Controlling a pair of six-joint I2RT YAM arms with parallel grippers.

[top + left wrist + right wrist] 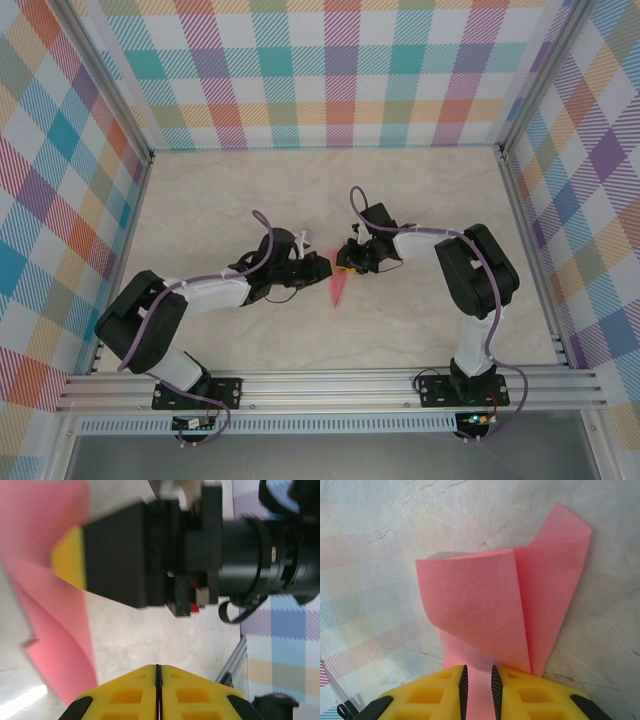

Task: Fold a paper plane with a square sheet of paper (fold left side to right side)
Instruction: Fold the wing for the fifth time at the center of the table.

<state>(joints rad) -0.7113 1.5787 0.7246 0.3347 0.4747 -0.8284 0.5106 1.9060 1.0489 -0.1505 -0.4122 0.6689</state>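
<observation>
Gently: your right gripper [477, 685] is part open over the folded paper [520, 610] while the left gripper [157, 690] is closed empty beside it; a tug could spring the fold open.

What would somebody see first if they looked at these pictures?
The bright pink paper jumps out first: a folded, curling sheet in the middle of the table, lying under the part-open jaws of the right gripper. The left gripper sits close beside it, jaws shut. All around stand rainbow-checked walls.

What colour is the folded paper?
The paper is plain pink-red, clearest in the right wrist view.
</observation>
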